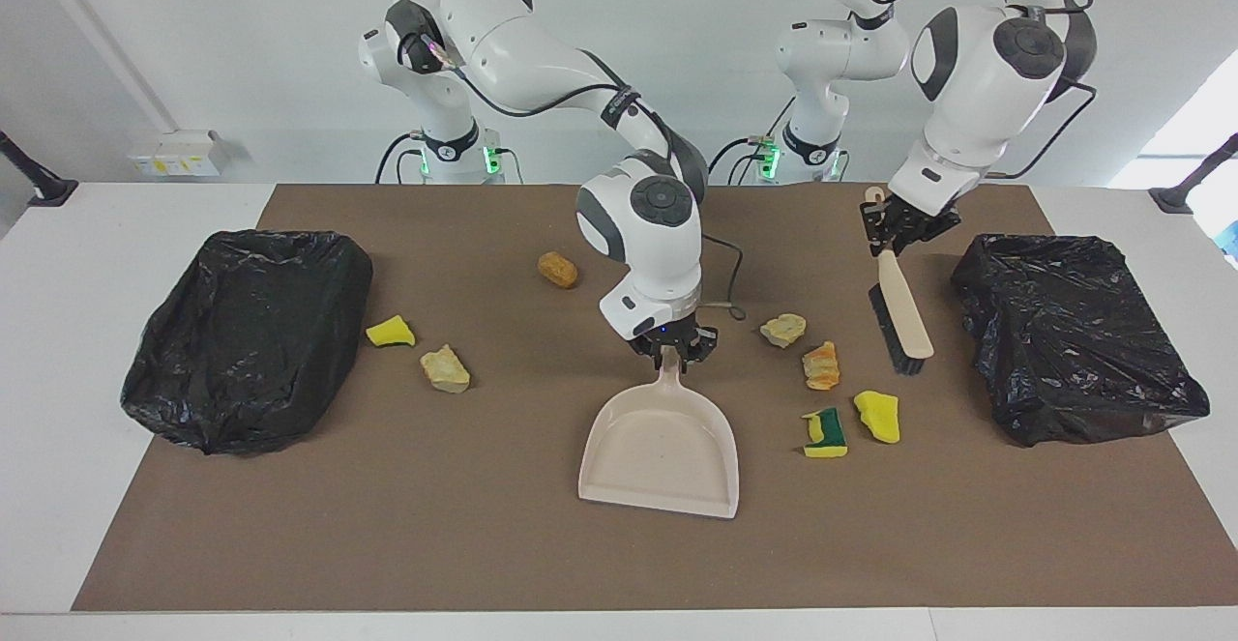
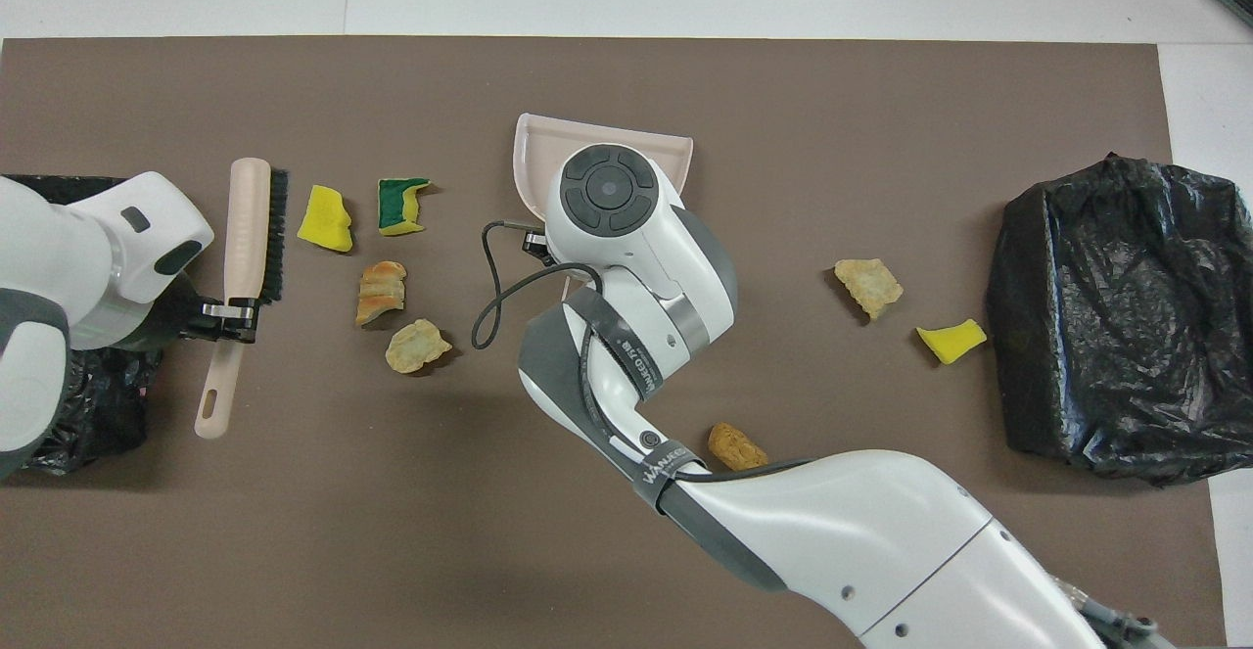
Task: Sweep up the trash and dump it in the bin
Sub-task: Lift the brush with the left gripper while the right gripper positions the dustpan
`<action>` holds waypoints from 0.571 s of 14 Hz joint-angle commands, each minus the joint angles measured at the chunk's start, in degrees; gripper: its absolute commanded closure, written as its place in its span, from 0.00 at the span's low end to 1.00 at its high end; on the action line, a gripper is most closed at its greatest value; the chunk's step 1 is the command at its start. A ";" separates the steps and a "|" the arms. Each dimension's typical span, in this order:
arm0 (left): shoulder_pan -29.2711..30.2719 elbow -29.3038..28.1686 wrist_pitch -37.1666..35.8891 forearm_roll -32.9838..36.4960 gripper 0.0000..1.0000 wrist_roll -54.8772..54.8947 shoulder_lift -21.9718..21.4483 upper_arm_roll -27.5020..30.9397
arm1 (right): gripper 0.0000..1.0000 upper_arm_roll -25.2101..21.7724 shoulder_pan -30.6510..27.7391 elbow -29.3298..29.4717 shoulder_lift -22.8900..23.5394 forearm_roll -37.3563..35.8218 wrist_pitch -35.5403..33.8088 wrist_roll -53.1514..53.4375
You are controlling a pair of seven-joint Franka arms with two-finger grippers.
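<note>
Only one pair of jaws is clamped: the right gripper (image 1: 671, 355) is still closing on the dustpan's handle, the pan flat on the mat, and the left gripper (image 1: 895, 233) holds the brush (image 1: 901, 317) by its handle over the mat beside one bin (image 1: 1074, 336).

Nearest the robots lies a brown lump (image 1: 558, 269). Farther out sit four scraps (image 1: 822, 366) between pan and brush, and two scraps (image 1: 426, 351) by the other bin (image 1: 247, 332).

To sweep well, I'd say drop the bristles outside the four, turn the pan's mouth toward them, and push low and slow.
</note>
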 commanded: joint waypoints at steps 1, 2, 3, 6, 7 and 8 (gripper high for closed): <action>2.68 2.46 3.55 2.05 1.00 2.60 3.66 -0.71 | 1.00 0.38 0.17 -0.40 -0.99 -1.42 -1.02 -0.15; 3.38 2.46 5.22 2.06 1.00 2.69 4.37 -0.71 | 1.00 0.38 -0.18 -0.92 -2.21 -1.15 -1.63 -1.81; 4.34 2.54 6.37 2.14 1.00 2.69 4.81 -0.71 | 1.00 0.38 -0.44 -1.02 -3.18 -0.80 -2.94 -3.31; 4.53 2.81 10.14 5.91 1.00 2.52 8.75 -0.71 | 1.00 0.47 -0.79 -1.89 -3.98 -0.54 -4.01 -8.40; 4.70 2.72 12.07 6.18 1.00 2.52 10.42 -0.71 | 1.00 0.38 -0.88 -2.59 -4.51 -0.54 -4.09 -12.42; 4.97 2.81 13.31 6.27 1.00 2.52 11.13 -0.71 | 1.00 0.38 -0.97 -2.77 -4.69 -0.54 -4.44 -17.16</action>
